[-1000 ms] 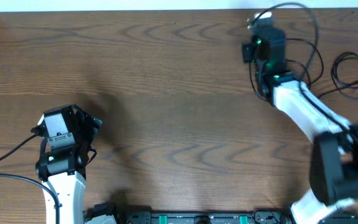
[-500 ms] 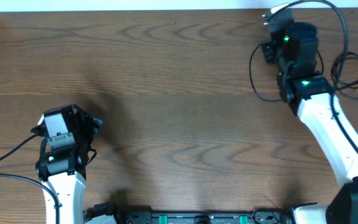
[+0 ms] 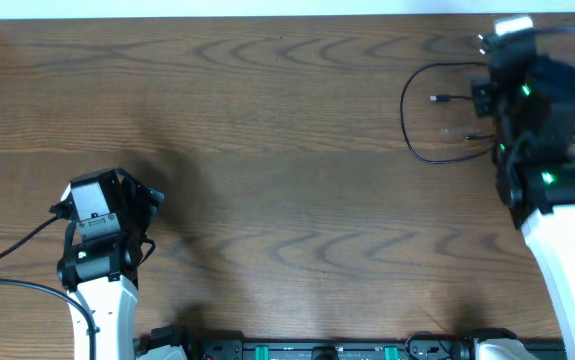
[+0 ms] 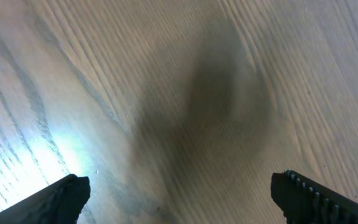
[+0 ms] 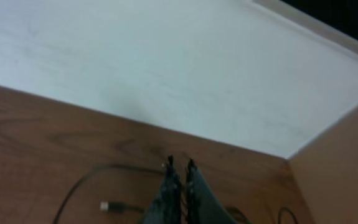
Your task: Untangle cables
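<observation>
Black thin cords (image 3: 405, 118) with small plugs are lying looped on the brown wooden tabletop (image 3: 267, 150) just left of the right gripper (image 5: 180, 168), whose fingers are pressing together, possibly nipping a strand to draw it free, while the left gripper (image 4: 179, 199) is idling, fingers spread, well apart from them.

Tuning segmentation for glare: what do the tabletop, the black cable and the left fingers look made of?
Tabletop: wood or wood-look laminate, with brown grain lines. Semi-matte, with a soft light patch in the left wrist view.
Black cable: thin and lying in limp loops, matte. Likely a rubber or PVC jacket.
Left fingers: black and matte with a ridged edge. Plastic or rubber, can't tell which.
</observation>
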### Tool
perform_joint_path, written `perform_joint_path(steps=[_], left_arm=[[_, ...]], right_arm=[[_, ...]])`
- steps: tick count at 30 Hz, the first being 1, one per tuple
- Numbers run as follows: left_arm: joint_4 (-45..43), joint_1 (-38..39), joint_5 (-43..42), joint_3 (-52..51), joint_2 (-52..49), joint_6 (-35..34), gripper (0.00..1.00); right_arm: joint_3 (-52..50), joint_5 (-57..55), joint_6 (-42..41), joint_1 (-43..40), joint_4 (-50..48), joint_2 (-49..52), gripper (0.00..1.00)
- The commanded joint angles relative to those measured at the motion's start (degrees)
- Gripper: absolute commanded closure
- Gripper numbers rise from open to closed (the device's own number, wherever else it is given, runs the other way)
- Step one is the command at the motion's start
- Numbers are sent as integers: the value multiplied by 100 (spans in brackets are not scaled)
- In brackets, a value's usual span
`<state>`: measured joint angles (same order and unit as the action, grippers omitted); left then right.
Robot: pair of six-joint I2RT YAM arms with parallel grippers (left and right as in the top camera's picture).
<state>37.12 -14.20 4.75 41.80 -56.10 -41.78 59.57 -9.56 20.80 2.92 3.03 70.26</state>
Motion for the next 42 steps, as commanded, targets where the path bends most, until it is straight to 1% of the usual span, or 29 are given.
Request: perform_joint_path(steps=[1,3,6,9,12,16,19,28,33,35,38,42], left_arm=[[17,-9,17,37,37,-9,1],[17,-11,17,37,37,-9,1],[17,-9,17,37,37,-9,1],[17,-9,17,37,37,-9,1],[17,-9,17,37,37,-9,1],[17,-9,17,37,37,-9,1],[17,-9,17,37,37,-9,1],[17,-9,17,37,37,-9,1],[17,-11,17,37,37,-9,1],[17,-11,17,37,37,-9,1],[17,-9,17,37,37,-9,1],[17,-11,17,37,37,-9,1]], right_arm=[[-761,437,70,-262,-275,-584,96],[-1237,527,74,-372,-590,-970,99],[-1856,525,76,-426,-968,-1628,99],[-2218,522,74,-437,-1005,-2258,98],[-2365,520,70,-487,-922,-2826,98],[-2369,525,66,-629,-662,-3493,98],[-2367,527,48,-754,-680,-3934,96],[-2291,529,-852,-885,-702,-5195,95],[-2214,522,-857,-994,-619,-5598,90],[-2162,525,-1016,-997,-492,-5720,87],[-2004,610,-1805,-994,90,-5919,88],[-1834,1005,-1950,-975,605,-6203,88]])
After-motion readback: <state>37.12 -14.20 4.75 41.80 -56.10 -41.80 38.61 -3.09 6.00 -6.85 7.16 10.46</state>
